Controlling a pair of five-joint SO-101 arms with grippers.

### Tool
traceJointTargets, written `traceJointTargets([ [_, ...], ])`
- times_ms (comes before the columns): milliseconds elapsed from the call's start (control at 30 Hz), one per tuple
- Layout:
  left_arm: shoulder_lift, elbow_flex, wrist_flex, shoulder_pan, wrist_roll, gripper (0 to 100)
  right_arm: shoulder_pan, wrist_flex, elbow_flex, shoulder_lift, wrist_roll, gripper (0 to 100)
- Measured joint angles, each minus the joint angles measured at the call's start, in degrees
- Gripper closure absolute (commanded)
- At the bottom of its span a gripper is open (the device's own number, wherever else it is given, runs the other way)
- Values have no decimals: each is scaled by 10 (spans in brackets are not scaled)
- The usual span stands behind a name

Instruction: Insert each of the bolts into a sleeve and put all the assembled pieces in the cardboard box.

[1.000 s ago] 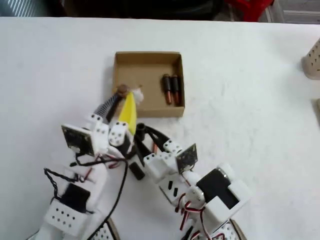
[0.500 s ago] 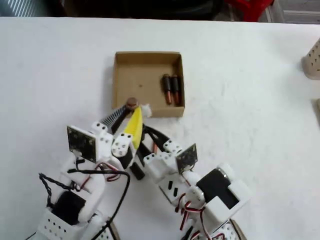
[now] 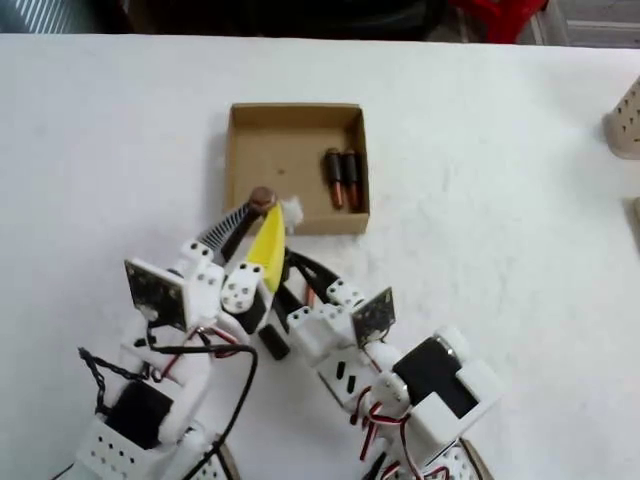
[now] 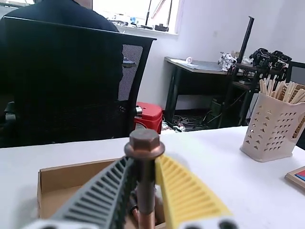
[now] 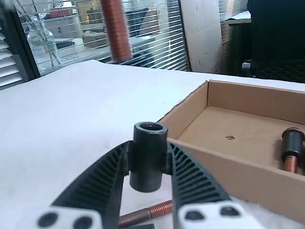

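Note:
My left gripper point(image 3: 262, 204), one finger grey and one yellow, is shut on a copper bolt point(image 4: 144, 164) held upright with its hex head on top, at the near edge of the cardboard box point(image 3: 282, 148). Just nearer, my right gripper point(image 3: 284, 264) is shut on a black sleeve point(image 5: 149, 155), bore facing up. In the right wrist view the bolt's threaded shaft point(image 5: 116, 28) hangs above and to one side of the sleeve, apart from it. Two assembled pieces point(image 3: 341, 178) lie in the box. Another bolt point(image 5: 145, 213) lies on the table under the right gripper.
A loose black sleeve point(image 3: 272, 342) lies on the table between the two arms. A beige holder with sticks point(image 4: 276, 128) stands at the table's far right. The white tabletop point(image 3: 480, 200) spreads wide to the right of the box.
My left gripper has carried the bolt rightward and nearer, from over the box's left side to its near edge by the right gripper. The right arm has stayed still.

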Motion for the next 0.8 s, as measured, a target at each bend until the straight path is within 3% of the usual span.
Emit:
traceJointTargets([
  [200, 33, -1, -3, 0, -15, 979, 0, 0, 0, 0, 0, 982],
  [500, 224, -98, -44, 0, -53, 979, 0, 0, -5, 0, 0, 982],
  [800, 242, -81, -43, 0, -53, 979, 0, 0, -6, 0, 0, 982],
])
